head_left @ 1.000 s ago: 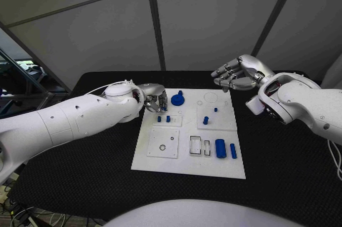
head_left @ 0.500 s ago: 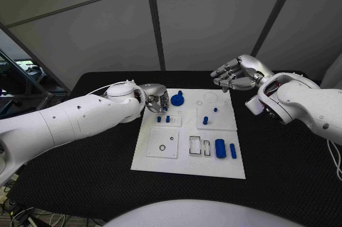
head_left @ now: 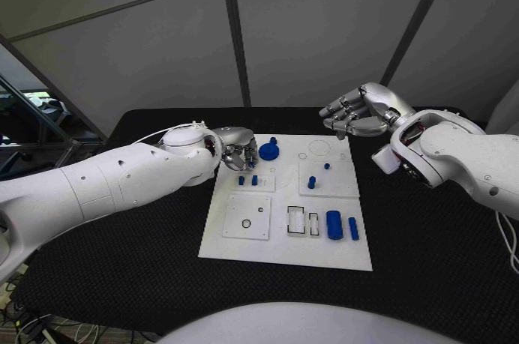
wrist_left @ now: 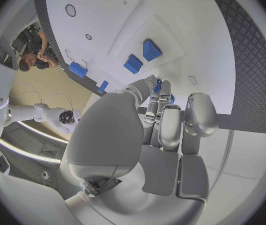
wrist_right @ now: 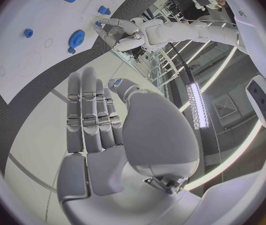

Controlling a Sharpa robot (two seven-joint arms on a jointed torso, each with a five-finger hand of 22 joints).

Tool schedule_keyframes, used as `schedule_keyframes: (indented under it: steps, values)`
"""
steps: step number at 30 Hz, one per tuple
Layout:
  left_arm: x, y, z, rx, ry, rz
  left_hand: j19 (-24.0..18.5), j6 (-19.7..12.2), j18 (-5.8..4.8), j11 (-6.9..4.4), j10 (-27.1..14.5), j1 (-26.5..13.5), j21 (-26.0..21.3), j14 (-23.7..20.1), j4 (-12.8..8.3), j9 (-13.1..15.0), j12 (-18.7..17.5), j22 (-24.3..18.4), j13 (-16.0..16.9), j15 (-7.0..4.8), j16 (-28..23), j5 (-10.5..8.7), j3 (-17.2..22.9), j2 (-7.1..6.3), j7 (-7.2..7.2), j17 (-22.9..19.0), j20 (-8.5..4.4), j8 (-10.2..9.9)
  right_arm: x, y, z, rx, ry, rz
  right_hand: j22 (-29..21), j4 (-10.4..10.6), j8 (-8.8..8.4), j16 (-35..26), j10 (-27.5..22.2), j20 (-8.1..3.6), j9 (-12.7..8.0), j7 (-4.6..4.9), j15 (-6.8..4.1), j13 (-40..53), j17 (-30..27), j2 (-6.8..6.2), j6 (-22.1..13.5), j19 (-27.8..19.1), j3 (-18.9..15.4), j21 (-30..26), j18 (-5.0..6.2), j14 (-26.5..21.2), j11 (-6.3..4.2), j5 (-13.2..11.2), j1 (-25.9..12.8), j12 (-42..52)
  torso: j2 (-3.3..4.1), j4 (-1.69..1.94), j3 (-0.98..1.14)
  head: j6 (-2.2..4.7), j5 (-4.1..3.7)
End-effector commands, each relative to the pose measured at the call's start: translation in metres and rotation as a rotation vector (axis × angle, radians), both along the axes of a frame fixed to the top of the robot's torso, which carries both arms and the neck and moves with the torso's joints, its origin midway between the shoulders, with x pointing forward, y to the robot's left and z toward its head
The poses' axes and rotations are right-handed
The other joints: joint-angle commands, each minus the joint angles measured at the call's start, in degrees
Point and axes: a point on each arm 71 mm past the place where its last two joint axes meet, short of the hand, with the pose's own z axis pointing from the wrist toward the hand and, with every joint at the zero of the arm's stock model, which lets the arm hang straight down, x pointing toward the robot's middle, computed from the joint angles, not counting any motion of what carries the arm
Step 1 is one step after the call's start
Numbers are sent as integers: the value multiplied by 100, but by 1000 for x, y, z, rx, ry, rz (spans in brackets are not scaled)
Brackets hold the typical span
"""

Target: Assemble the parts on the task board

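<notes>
On the black table point(head_left: 130, 269) lies the white task board point(head_left: 283, 248), the largest thing here, running lengthwise away from the robot. Over its far left corner hangs the left hand point(head_left: 236, 149), fingers curled down toward the board just beside the blue round part point(head_left: 269, 151) — whether they touch it or hold anything I cannot tell (the wrist view shows the fingers point(wrist_left: 170, 120) bunched together over the white surface, with something blue between their tips). Up beyond the board's far right corner, the right hand point(head_left: 360, 112) hovers well above the table, its fingers point(wrist_right: 89, 110) stretched out side by side and nothing in them.

Smaller things follow on the board: a blue cylinder point(head_left: 334, 225) lying at the near right with a thin blue bar point(head_left: 354, 228) just beside it, a short blue peg point(head_left: 311, 183) standing in the middle right panel, two little blue pegs point(head_left: 247, 180) together on the left — and a tiny blue peg point(head_left: 327, 166) farther back.
</notes>
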Motion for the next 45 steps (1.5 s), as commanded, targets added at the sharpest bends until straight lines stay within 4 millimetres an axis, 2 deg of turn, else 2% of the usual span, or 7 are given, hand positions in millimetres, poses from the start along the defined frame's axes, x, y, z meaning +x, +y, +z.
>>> schedule_keyframes:
  steps: [1, 12, 21, 35, 42, 45]
  values:
    - [0, -1, -1, 5, 12, -10, 29, 15, -210, -10, 30, -7, 7, 25, -30, 4, -28, 358, 8, -18, 16, -18, 0, 37, 8, -10, -7, -30, 0, 1, 2, 4, -5, 11, 8, -33, -22, -22, 39, -1, 1, 34, -2, -8, 8, 7, -2, 15, 0, -24, 66, 44, 19, -13, -56, -32, -1, 0, 0, -5, 1]
    - [0, -3, -2, 8, 23, -19, 28, 12, -211, -5, 30, -24, 4, 23, -28, 3, -42, 359, 12, -15, 15, -22, -12, 29, 12, -14, -6, -41, 0, 1, 2, 4, -5, 11, 8, -33, -22, -22, 39, -1, 1, 34, -2, -8, 8, 7, -2, 15, 0, -24, 66, 44, 19, -13, -56, -32, -1, 0, 1, -7, -11]
    - [0, -3, -1, 5, 19, -19, 12, -105, -206, 21, -28, -87, -40, 13, -29, -30, -147, 349, 10, 7, 11, -20, -41, -11, 28, -37, 8, -154, 0, 1, 2, 4, -5, 10, 8, -33, -22, -22, 39, -1, 1, 34, -2, -8, 8, 7, -2, 15, 0, -24, 66, 44, 19, -13, -56, -32, -2, 4, 0, -14, -21]
    - [1, -3, -2, 12, 25, -14, 3, -167, -202, 35, -36, -130, -70, 2, -21, -50, -200, 342, 13, 18, 5, -21, -58, -37, 40, -64, 19, -222, 0, 2, 2, 5, -7, 12, 8, -33, -22, -22, 39, -1, 1, 34, -2, -8, 8, 7, -2, 15, 0, -24, 66, 44, 19, -13, -56, -32, 1, 1, 2, -18, -24]
    - [1, -2, -3, 16, 29, -9, -18, -417, -192, 71, -132, -207, -135, -20, 4, -134, -347, 324, -6, 49, -5, -16, -66, -103, 69, -109, 46, -425, 0, 2, 2, 5, -7, 11, 8, -33, -22, -22, 39, -1, 1, 34, -2, -8, 8, 7, -2, 15, 0, -24, 66, 44, 19, -13, -56, -32, -2, 3, 0, -25, -51]
    - [1, -1, -3, 18, 29, -5, -4, -644, -196, 89, -229, -256, -123, -31, 26, -209, -455, 338, -25, 67, -7, -17, -89, -161, 73, -131, 62, -576, 0, 2, 2, 5, -7, 11, 8, -33, -22, -22, 39, -1, 1, 34, -2, -8, 8, 7, -2, 15, 0, -24, 66, 44, 19, -13, -56, -32, -2, 5, 1, -27, -56]
